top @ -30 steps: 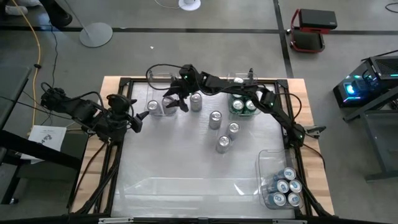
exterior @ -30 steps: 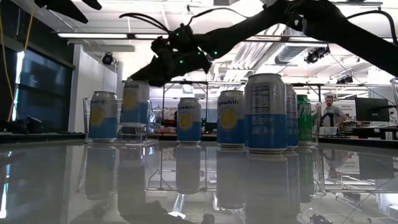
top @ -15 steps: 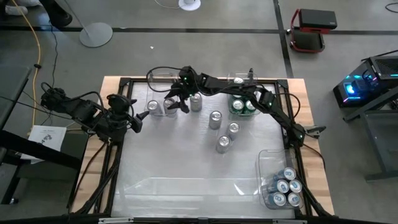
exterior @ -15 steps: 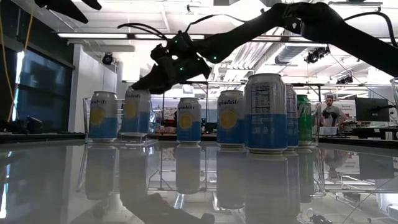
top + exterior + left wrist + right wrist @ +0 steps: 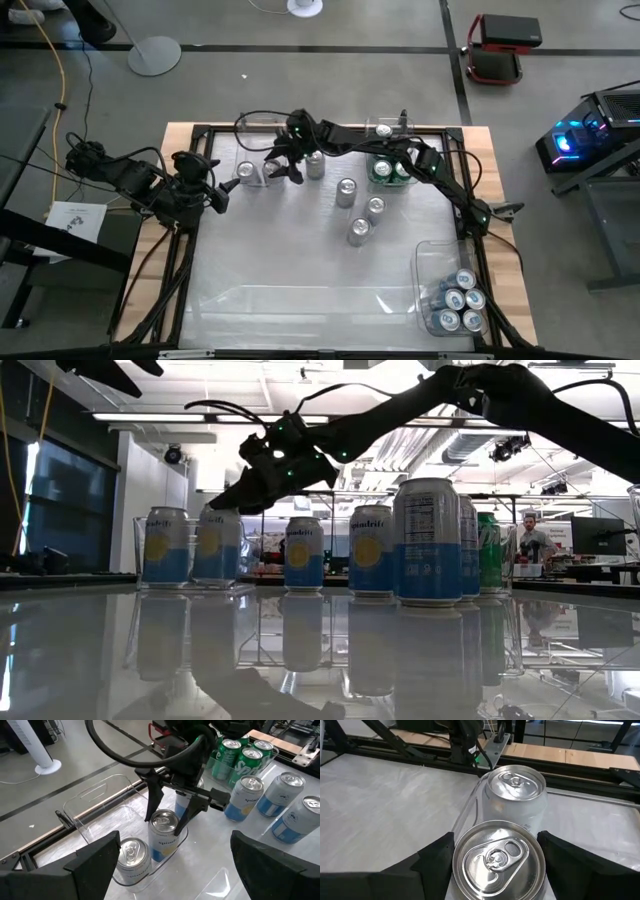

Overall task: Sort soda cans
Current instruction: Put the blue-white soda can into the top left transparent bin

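Straddling a blue can [image 5: 163, 836] in the clear bin [image 5: 102, 802] (another can [image 5: 133, 860] beside it), the right claw [image 5: 170, 815] stands apart.

Your right arm stretches across the far side of the table, its right gripper [image 5: 281, 165] pointing down with the fingers parted — not clamped. Your left gripper [image 5: 228, 188] waits at the left edge, fingers spread wide.

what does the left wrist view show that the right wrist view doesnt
Only the left wrist view shows the green cans, four blue cans standing loose on the table, and the right gripper from outside, its fingers straddling a can. Both views show the black frame rail behind the bin. Both show the two cans standing in the clear bin.
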Motion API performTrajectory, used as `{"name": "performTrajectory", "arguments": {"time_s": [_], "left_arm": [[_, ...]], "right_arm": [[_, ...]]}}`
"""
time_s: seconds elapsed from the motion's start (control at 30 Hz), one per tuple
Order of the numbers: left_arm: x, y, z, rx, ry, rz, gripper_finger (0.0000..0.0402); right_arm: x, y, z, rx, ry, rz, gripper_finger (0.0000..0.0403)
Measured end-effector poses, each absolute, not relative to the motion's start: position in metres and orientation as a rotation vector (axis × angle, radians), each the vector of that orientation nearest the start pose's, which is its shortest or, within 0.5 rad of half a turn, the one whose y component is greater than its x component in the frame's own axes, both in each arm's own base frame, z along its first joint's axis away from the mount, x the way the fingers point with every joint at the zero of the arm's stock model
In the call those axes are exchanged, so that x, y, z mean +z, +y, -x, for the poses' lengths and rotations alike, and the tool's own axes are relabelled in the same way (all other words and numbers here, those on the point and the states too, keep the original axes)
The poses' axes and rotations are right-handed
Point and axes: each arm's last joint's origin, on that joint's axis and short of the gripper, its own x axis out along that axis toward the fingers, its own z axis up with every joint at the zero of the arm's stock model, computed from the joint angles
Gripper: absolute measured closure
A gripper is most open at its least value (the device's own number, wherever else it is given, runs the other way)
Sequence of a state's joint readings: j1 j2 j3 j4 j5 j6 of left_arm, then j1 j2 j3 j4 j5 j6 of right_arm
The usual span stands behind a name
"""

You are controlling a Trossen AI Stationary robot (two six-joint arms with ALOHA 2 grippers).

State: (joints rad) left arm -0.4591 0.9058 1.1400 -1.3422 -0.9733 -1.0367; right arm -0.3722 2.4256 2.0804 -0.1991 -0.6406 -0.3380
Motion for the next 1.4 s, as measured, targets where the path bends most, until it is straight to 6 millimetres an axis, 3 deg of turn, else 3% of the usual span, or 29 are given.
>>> {"name": "performTrajectory", "arguments": {"time_s": [0.27, 0.5, 0.73, 0.97, 1.23, 1.4], "left_arm": [[0.351, -0.031, -0.117, 0.799, 0.496, 0.225, 0.0046], [0.351, -0.031, -0.117, 0.798, 0.496, 0.225, 0.0046], [0.351, -0.031, -0.117, 0.8, 0.493, 0.233, 0.0046], [0.348, -0.035, -0.124, 0.808, 0.502, 0.238, 0.0046], [0.334, -0.063, -0.145, 0.774, 0.531, 0.169, 0.0046], [0.322, -0.088, -0.153, 0.739, 0.528, 0.156, 0.0046]], "right_arm": [[0.203, -0.175, -0.519, 0.369, 0.422, 0.074, 0.0091], [0.21, -0.182, -0.52, 0.337, 0.365, 0.072, 0.0083], [0.248, -0.198, -0.507, 0.24, 0.3, 0.038, 0.0082], [0.304, -0.194, -0.465, 0.219, 0.431, 0.099, 0.0082], [0.294, -0.185, -0.445, 0.236, 0.686, 0.063, 0.0082], [0.295, -0.187, -0.442, 0.174, 0.717, 0.098, 0.0082]]}}
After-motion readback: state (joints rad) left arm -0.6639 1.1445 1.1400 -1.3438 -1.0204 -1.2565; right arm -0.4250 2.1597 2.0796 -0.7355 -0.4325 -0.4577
